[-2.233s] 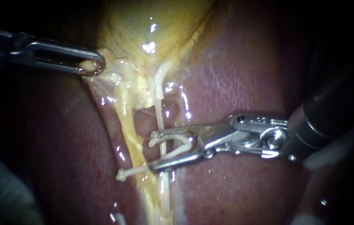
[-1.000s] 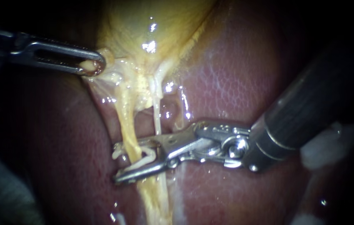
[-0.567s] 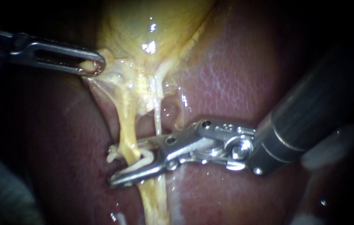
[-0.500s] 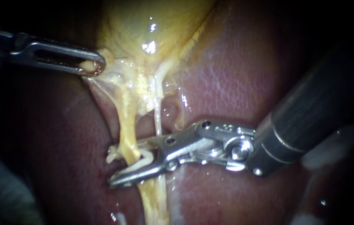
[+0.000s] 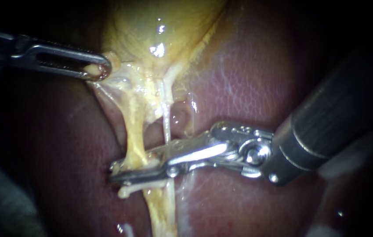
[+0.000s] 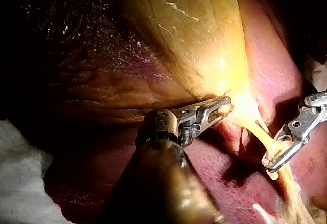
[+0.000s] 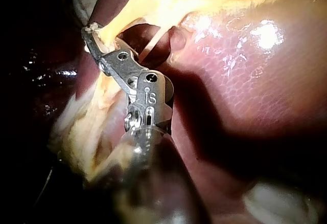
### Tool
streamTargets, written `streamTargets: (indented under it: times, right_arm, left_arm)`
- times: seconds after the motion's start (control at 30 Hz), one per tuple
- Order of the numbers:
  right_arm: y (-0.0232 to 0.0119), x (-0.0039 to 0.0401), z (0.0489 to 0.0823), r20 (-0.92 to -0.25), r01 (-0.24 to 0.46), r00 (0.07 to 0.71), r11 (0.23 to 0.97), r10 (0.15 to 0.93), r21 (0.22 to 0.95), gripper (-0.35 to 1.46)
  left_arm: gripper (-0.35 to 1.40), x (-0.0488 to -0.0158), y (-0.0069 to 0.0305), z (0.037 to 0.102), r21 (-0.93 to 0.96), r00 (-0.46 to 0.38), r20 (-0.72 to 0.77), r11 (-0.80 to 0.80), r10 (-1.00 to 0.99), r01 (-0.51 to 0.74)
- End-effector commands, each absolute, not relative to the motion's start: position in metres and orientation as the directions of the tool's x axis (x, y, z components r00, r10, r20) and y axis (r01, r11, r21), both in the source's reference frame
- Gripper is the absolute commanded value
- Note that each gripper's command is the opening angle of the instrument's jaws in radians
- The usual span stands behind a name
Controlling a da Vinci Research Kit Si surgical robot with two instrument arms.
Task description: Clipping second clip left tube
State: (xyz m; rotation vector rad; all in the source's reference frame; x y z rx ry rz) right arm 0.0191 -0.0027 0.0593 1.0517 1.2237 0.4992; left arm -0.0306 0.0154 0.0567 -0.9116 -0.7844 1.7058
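right instrument [image 5: 120, 172] from 3 o'clock pinches left tube [image 5: 135, 138] with clip [image 5: 125, 191], left instrument [image 5: 99, 70] at 10 o'clock clamps gallbladder [image 5: 151, 26]

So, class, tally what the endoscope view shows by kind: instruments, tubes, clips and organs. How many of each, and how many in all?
Instruments: 2 (slender metal left instrument, right instrument)
Tubes: 2 (thick yellow tube, thin pale tube)
Clips: 2 (white clip in right instrument, white clip tip at bottom edge)
Organs: 2 (yellow gallbladder, dark red liver)
Total: 8
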Motion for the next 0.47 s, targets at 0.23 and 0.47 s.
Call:
streamTargets:
  times: [0.23,0.47]
  right_arm:
    - [-0.0027,0.0189,0.0594,-0.515,0.202,0.310,0.474,0.799,0.857,-0.35]
    - [-0.0027,0.0189,0.0595,-0.516,0.202,0.310,0.475,0.799,0.857,-0.35]
  left_arm:
    - [-0.35,-0.0306,0.0154,0.0567,-0.839,-0.209,-0.207,-0.283,0.956,-0.465]
    - [-0.35,-0.0306,0.0154,0.0568,-0.839,-0.209,-0.206,-0.283,0.956,-0.465]
